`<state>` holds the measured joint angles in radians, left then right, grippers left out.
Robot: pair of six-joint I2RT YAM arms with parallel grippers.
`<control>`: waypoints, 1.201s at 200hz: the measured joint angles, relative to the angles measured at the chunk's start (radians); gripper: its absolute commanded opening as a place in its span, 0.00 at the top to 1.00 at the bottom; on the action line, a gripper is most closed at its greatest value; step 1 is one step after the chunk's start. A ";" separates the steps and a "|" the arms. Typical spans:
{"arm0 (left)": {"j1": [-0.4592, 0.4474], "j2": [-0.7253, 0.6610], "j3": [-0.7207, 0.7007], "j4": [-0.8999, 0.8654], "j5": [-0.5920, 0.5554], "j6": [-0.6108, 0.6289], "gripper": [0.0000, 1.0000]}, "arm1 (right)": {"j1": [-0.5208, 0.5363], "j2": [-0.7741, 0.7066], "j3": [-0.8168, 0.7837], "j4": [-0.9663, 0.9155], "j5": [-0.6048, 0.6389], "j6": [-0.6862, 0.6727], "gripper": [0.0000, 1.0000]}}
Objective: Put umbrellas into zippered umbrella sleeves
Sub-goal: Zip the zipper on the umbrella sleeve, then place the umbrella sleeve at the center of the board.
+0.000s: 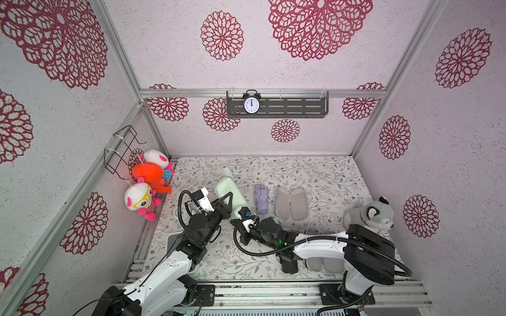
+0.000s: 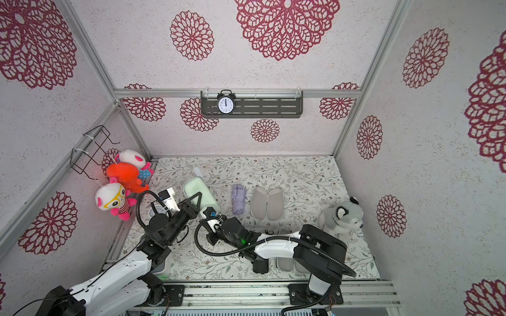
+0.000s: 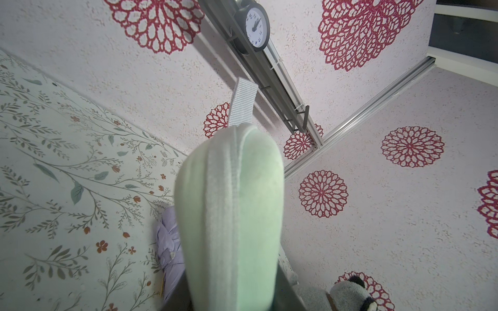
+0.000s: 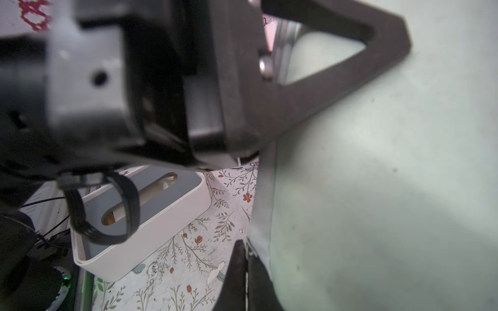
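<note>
The left gripper is clamped across the mint green sleeve, just beside the lilac umbrella. The right gripper is pinched shut at its zip edge (pull not visible). I'd brace the shell and draw the zip steadily along the seam.

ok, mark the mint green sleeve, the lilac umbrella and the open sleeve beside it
mint green sleeve [image 1: 225,186], in a top view, shell's far end.
lilac umbrella [image 1: 261,201], in a top view, middle of the fabric.
open sleeve [image 1: 283,203], in a top view, lining of the half nearer the umbrella.
</note>
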<state>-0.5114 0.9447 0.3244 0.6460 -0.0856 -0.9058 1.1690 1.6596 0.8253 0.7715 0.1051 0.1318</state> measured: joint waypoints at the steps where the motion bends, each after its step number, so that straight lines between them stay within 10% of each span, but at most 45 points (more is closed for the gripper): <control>1: 0.000 0.000 0.000 0.000 0.000 0.000 0.98 | 0.000 0.000 0.000 -0.001 0.000 0.001 1.00; 41: 0.000 -0.003 0.000 -0.018 0.005 -0.001 0.97 | 0.000 0.000 0.000 -0.014 -0.005 0.012 1.00; 84: -0.002 -0.016 -0.013 -0.039 0.016 -0.012 0.97 | 0.025 -0.022 -0.026 -0.016 -0.048 0.039 0.44; 240: -0.200 0.141 -0.098 -0.206 -0.032 -0.129 0.92 | -0.031 -0.283 -0.273 -0.307 0.173 0.110 0.16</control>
<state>-0.7109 1.0855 0.2264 0.4397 -0.1173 -1.0344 1.1378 1.3766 0.5526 0.4648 0.2783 0.2417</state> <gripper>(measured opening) 0.310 0.823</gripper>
